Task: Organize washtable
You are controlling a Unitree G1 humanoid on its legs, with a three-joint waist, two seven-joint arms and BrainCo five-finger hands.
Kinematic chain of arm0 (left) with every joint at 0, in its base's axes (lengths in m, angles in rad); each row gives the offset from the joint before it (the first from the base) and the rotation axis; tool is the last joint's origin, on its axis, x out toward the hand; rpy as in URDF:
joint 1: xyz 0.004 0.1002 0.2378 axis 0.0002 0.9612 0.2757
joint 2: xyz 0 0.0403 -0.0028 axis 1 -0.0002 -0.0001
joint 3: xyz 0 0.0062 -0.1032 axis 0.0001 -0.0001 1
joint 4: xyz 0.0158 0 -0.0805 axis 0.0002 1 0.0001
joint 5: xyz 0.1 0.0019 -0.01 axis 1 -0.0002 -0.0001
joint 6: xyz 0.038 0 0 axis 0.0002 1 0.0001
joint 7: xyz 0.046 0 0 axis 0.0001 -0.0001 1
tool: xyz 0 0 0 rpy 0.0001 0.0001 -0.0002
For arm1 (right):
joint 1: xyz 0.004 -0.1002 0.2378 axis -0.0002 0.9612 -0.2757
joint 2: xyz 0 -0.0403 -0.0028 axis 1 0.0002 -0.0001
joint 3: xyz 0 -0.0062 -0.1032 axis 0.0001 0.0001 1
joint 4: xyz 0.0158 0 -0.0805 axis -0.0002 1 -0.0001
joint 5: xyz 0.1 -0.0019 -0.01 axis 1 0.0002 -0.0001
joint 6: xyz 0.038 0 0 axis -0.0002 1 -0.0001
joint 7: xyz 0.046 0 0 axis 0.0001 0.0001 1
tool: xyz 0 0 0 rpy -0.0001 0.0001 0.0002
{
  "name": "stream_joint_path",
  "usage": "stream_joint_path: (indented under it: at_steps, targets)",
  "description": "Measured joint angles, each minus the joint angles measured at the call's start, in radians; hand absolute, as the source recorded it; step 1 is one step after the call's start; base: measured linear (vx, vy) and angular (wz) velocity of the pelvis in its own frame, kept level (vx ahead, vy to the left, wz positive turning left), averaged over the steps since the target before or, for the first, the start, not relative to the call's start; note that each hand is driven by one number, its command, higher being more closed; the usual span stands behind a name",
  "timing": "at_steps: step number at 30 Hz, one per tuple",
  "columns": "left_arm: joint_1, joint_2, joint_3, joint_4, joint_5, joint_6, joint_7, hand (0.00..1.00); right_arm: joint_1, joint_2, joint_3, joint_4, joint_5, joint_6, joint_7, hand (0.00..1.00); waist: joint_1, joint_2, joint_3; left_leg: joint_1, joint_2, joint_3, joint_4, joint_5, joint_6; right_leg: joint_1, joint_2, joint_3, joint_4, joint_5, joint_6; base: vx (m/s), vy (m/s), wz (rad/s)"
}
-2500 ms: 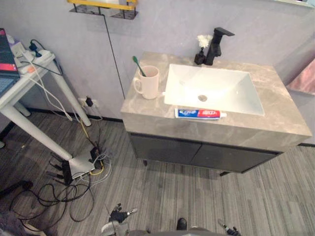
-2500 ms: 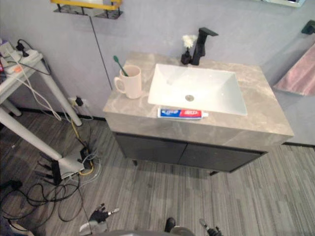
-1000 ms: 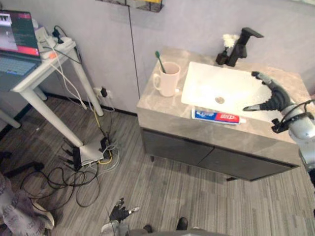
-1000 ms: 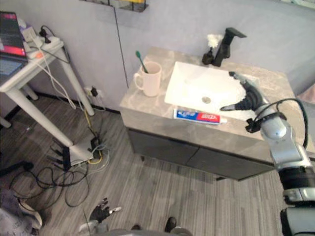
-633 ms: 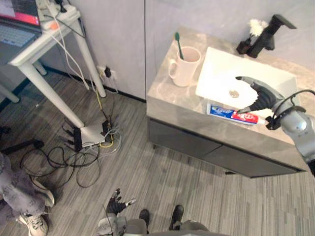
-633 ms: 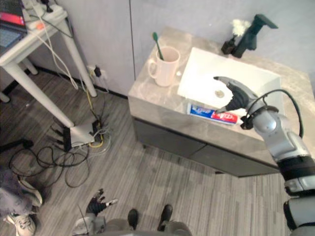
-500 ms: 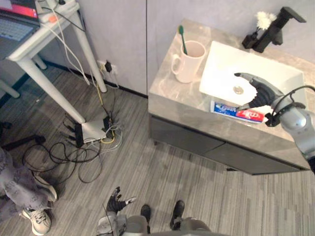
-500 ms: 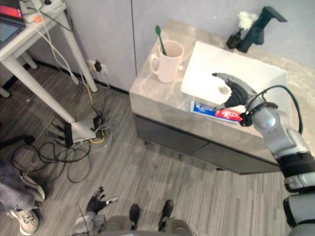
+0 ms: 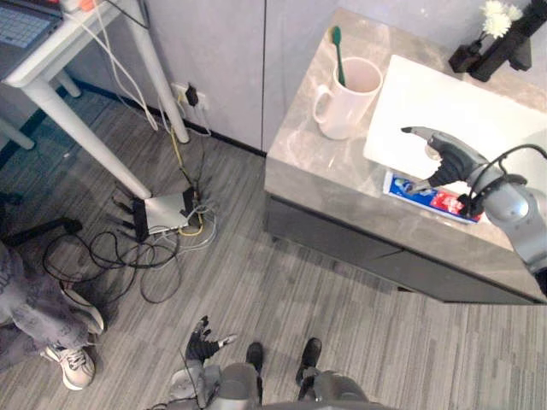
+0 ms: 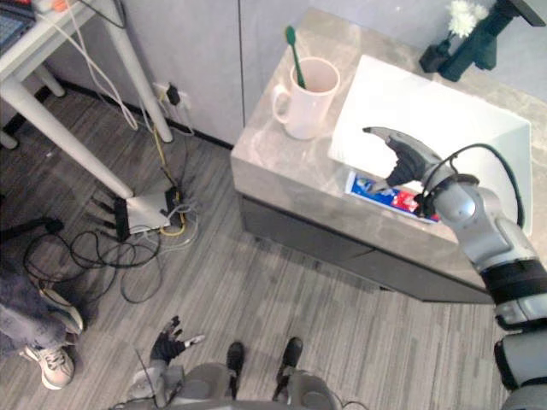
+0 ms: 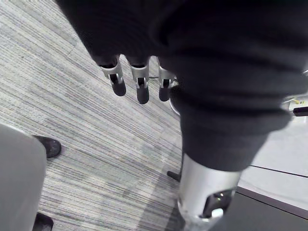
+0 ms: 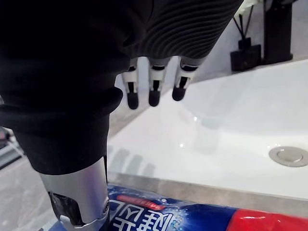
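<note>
1. Grey striped flooring (image 9: 256,282) is seen in front of a washtable (image 9: 316,154) with a grey marbled top and dark cabinet fronts, set against a pale wall.
2. A white sink basin (image 9: 466,98) is sunk into the top, with its drain (image 12: 288,156) seen in the right wrist view.
3. A black faucet (image 10: 479,34) and a small dark vase with a white flower (image 9: 479,38) are placed behind the basin.
4. A pale mug (image 9: 346,90) is set on the counter to the left of the basin, with a green toothbrush (image 9: 337,43) stood in it.
5. A toothpaste tube (image 9: 432,198) is laid flat on the front strip of the counter, just beside the basin's near edge.
6. The right hand (image 9: 444,158) is held over the tube, its fingers (image 12: 151,89) spread straight above the basin edge and its thumb (image 12: 79,202) pointed down at the tube's end; nothing is gripped, and whether the thumb touches the tube cannot be told.
7. The left hand (image 9: 201,346) is hung low above the floor, well apart from the washtable, with fingers (image 11: 139,86) relaxed and nothing held.
8. A white table (image 9: 51,68) is seen at the far left, with a white box and cables (image 9: 167,212) on the floor beside its leg.
9. A person's shoe (image 9: 73,363) is seen at the lower left.
</note>
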Motion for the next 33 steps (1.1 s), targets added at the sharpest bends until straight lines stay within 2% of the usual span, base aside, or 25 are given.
stream_joint_path:
  at_steps: [2, 4, 25, 30, 33]
  targets:
    - [-0.005, 0.017, 0.002, -0.006, -0.001, -0.002, -0.001, 0.0, 0.001, 0.0, -0.029, -0.001, 0.001, -0.005, 0.0, 0.0, 0.0, -0.022, 0.012, -0.006, -0.012, 0.01, -0.022, 0.019, -0.007, -0.024, -0.016, 0.001, 0.011, 0.0, 0.001, 0.01, 0.082, -0.09]
    - [-0.005, 0.019, 0.002, -0.009, 0.0, -0.002, -0.002, 0.0, 0.007, 0.0, -0.03, 0.002, 0.001, 0.0, 0.001, 0.0, -0.005, -0.028, 0.015, 0.002, -0.012, 0.01, -0.022, 0.019, -0.007, -0.021, -0.022, 0.002, 0.022, 0.001, 0.001, 0.0, 0.023, 0.0]
    - [-0.002, 0.024, 0.009, -0.002, 0.01, 0.003, -0.004, 0.0, 0.122, -0.01, -0.074, -0.015, 0.019, -0.004, 0.035, 0.0, -0.012, -0.043, 0.009, 0.055, -0.003, 0.033, -0.029, 0.015, -0.012, 0.009, -0.017, 0.024, 0.041, 0.0, 0.002, -0.03, -0.008, -0.03]
    - [0.004, 0.03, 0.01, 0.003, 0.011, 0.007, -0.005, 0.0, 0.151, -0.028, -0.132, -0.077, 0.041, -0.006, 0.034, 0.0, -0.03, -0.051, -0.003, 0.058, -0.003, 0.037, -0.029, 0.015, -0.012, 0.009, -0.016, 0.028, 0.04, 0.0, 0.002, -0.06, -0.015, -0.04]
    - [0.004, 0.033, 0.011, 0.029, 0.027, 0.008, -0.006, 0.0, 0.151, -0.029, -0.166, -0.087, 0.049, -0.006, 0.032, 0.0, -0.039, -0.055, -0.032, 0.06, -0.003, 0.04, -0.031, 0.015, -0.012, 0.009, -0.015, 0.031, 0.038, 0.0, 0.002, -0.07, -0.016, -0.05]
